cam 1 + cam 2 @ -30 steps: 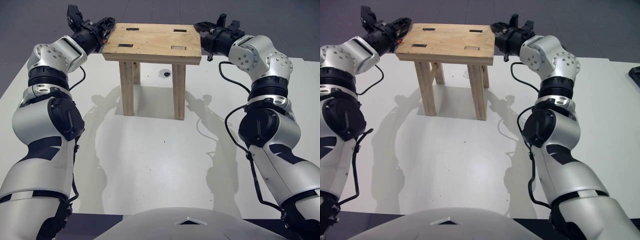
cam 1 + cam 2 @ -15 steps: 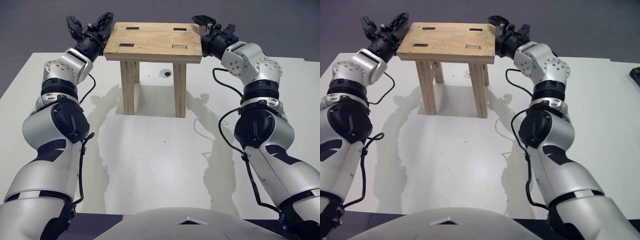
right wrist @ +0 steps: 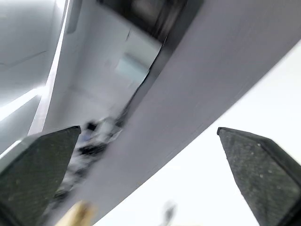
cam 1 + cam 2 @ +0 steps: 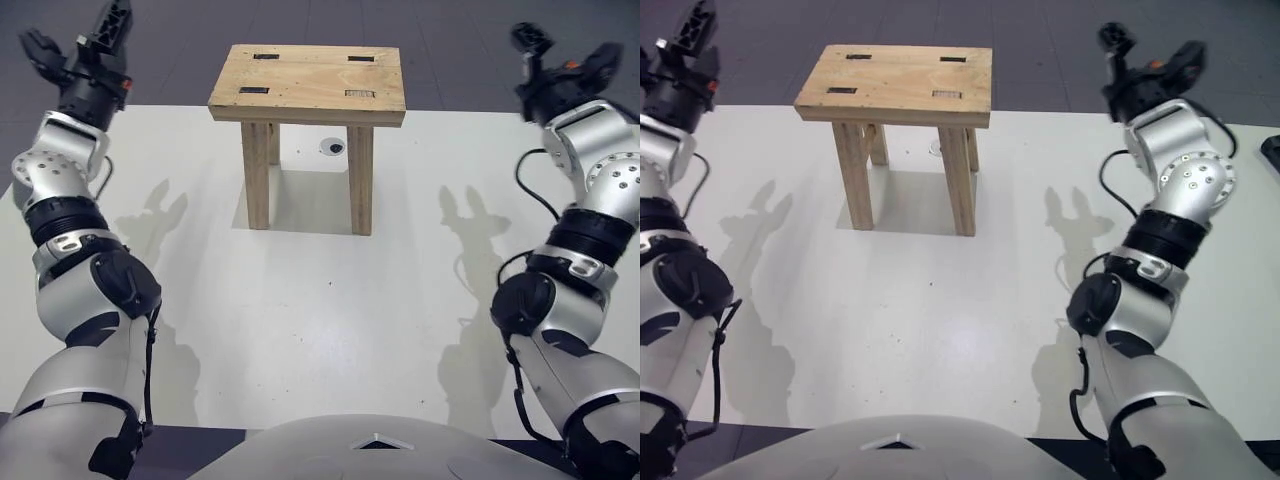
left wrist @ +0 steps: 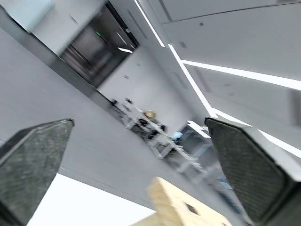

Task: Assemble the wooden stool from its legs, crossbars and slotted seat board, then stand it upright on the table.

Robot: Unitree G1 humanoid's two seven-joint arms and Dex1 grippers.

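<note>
Left eye view shows the stool (image 4: 305, 85) upright on its legs at the table's (image 4: 320, 340) 12 o'clock, near the far edge. Both grippers have left the seat board's (image 4: 310, 72) ends and swung outward. The left gripper (image 4: 75, 38) is now at 10 o'clock and the right gripper (image 4: 568, 50) at 2 o'clock. Both are raised with fingers spread, gripping nothing. Wide tabletop separates the stool from each arm.

You cannot make out what the small round thing (image 4: 328, 148) is on the table (image 4: 300, 330) at the stool's (image 4: 307, 80) 12 o'clock. Its far legs (image 4: 877, 143) are partly hidden behind the near legs (image 4: 256, 175).
</note>
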